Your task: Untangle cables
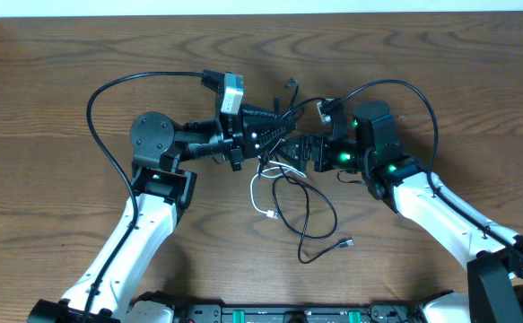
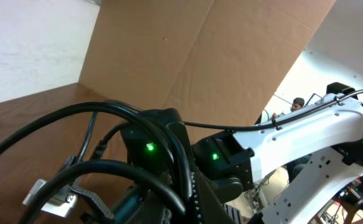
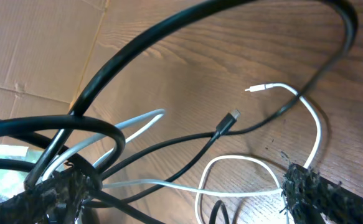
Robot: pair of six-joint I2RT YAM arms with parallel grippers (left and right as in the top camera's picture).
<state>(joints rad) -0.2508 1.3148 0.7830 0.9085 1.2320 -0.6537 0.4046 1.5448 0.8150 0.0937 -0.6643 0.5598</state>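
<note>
The cables lie tangled at the table's middle. A white cable curls below the knot, and a thin black cable loops toward the front and ends in a plug. Another plug sticks out behind the knot. My left gripper is shut in the knot, and black cables arch over its fingers. My right gripper faces it from the right, open wide. In the right wrist view the white cable and a black plug lie between its fingers.
Thick black arm wires arc over the wooden table on the left and right. Brown cardboard stands at the table's left and right sides. A person and equipment show far off in the left wrist view.
</note>
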